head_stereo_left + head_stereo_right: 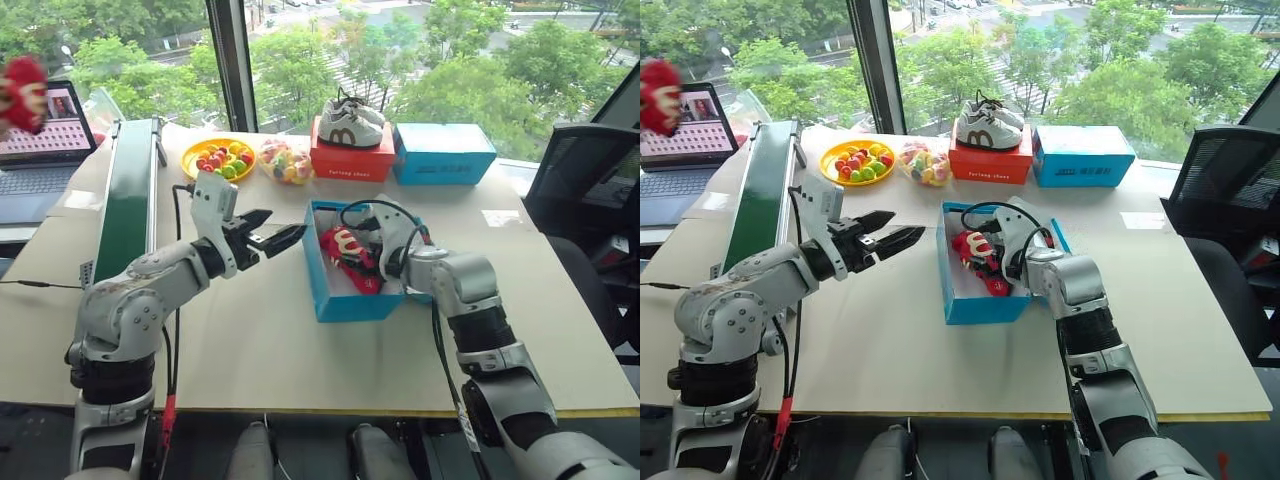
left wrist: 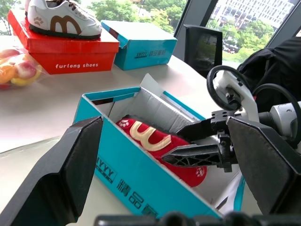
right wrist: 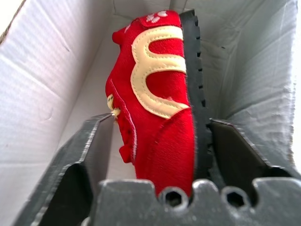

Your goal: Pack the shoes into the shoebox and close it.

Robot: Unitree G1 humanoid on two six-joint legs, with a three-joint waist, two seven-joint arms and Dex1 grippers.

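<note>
From the head camera I am seeing the open bright blue cardboard shoebox (image 1: 345,300) sitting mid-table, a small red soft shoe (image 1: 350,255) lying inside, with the right gripper (image 1: 372,255) reaching in. The left gripper (image 1: 275,235) is hovering wide beside the box. The red box (image 1: 352,160) at the far edge is reading "furlong shoes".

Through the right wrist camera, the fingers are standing spread around the shoe, not clamping.

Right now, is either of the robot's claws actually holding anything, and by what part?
Nothing is held. The left gripper hangs open beside the shoebox. The right gripper is open inside it, fingers either side of a red shoe, not clamping it.
</note>
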